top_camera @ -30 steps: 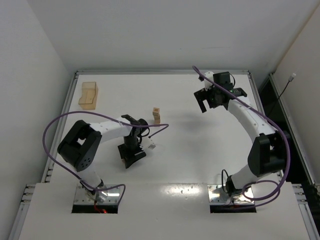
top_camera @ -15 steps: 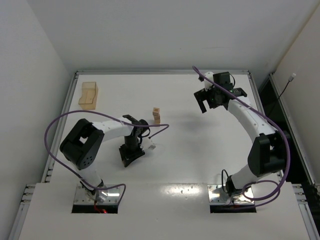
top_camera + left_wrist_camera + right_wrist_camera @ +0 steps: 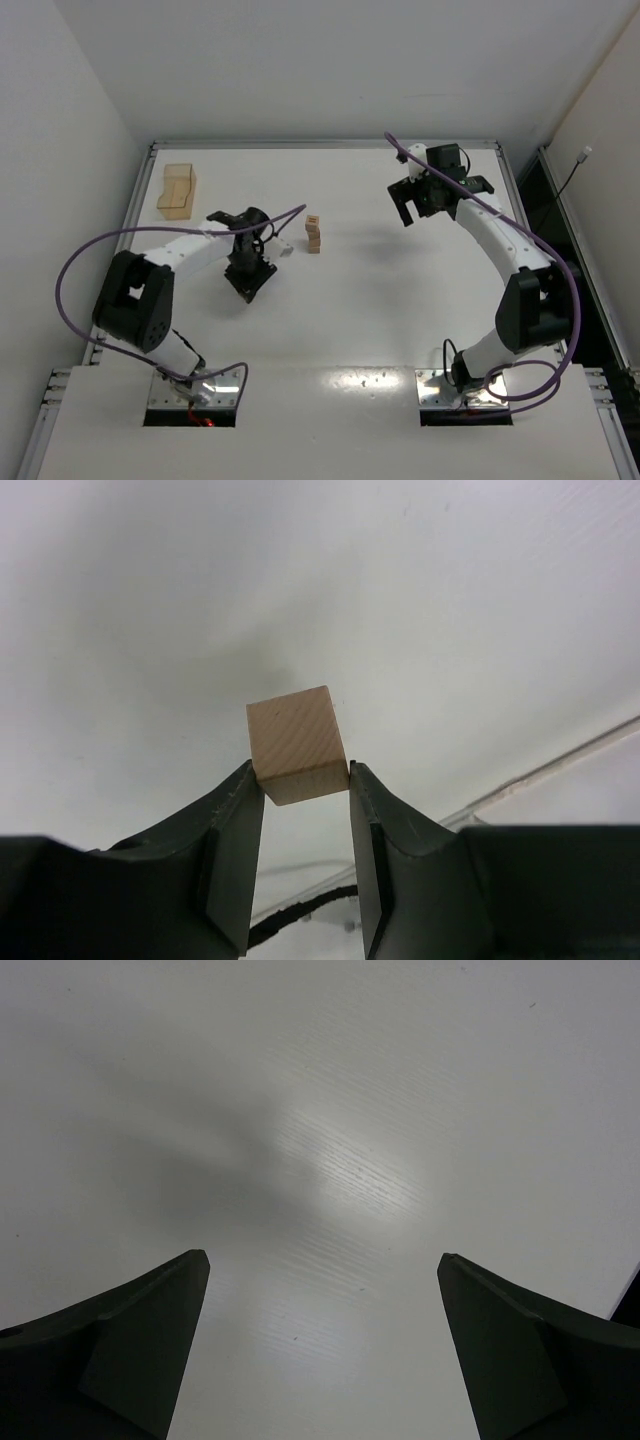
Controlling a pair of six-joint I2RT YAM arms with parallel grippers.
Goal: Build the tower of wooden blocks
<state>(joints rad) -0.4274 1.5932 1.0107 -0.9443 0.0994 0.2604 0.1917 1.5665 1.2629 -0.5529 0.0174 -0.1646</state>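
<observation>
- Top external view: one wood block tower (image 3: 314, 232) stood on the white table (image 3: 400, 300), a thin column with its long axis upright. Its seams were too small to count firmly; it looked like perhaps four cubes, the top one carrying a darker mark.
- Two arms were in view. The left gripper (image 3: 249, 284) hung just left of the tower and a little nearer the bases, apart from it. Its fingertips and anything between them were hidden under its own black body.
- The right gripper (image 3: 437, 198) hovered well to the right of the tower, its two fingers spread wide.
- One tan box (image 3: 177, 190) lay far to the tower's left, near the back corner, well apart from it.
- Left wrist view: the left gripper (image 3: 300, 772) was clamped on one loose cube (image 3: 295, 735), a fingertip pressed against each side of its lower part. The cube sat slightly turned, its wood-grain face toward the camera. The tower itself was out of this view, and the finger bases were cut off by the bottom edge.
- Right wrist view: the right gripper (image 3: 323, 1260) was spread wide with nothing between its fingers, only bare table (image 3: 330, 1110) and a soft shadow. Both fingers were cut off at the lower corners, and the tower was not visible.
</observation>
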